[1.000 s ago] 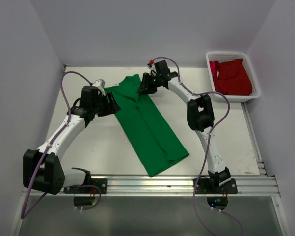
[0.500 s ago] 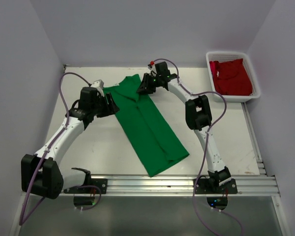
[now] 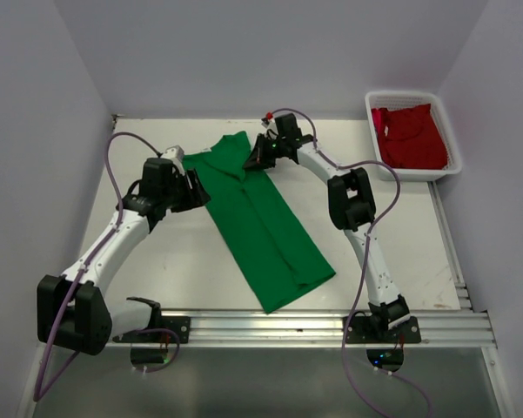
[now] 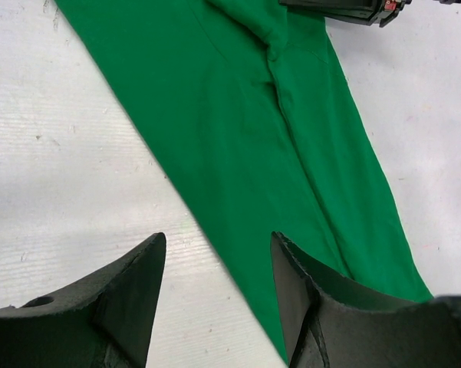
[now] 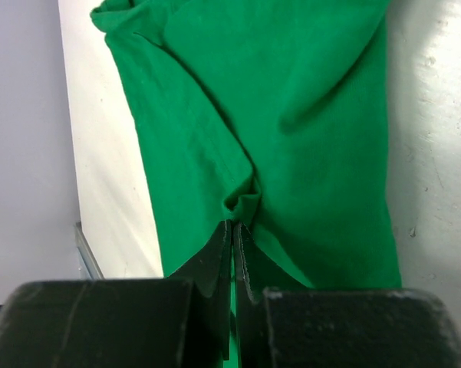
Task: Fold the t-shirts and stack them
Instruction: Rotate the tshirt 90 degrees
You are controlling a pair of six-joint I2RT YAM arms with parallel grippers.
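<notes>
The green t-shirt (image 3: 263, 222) lies folded into a long strip, running diagonally across the table from back left to front right. My right gripper (image 3: 259, 160) is at its far end, shut on a small pinch of the green cloth (image 5: 245, 205); the right wrist view shows its tips (image 5: 232, 224) closed, with the fold bunched at them. My left gripper (image 3: 197, 188) is open at the shirt's left edge. In the left wrist view (image 4: 218, 239) it straddles that edge of the green cloth (image 4: 276, 123). The red t-shirt (image 3: 409, 137) lies crumpled in the basket.
The white mesh basket (image 3: 400, 94) stands at the back right corner of the table. Grey walls close the left, back and right sides. A metal rail (image 3: 313, 324) runs along the front edge between the arm bases.
The right arm's elbow has drawn a little to the left and its gripper has shifted slightly at the shirt's far end. The left arm has barely moved. The shirt lies much as before.
</notes>
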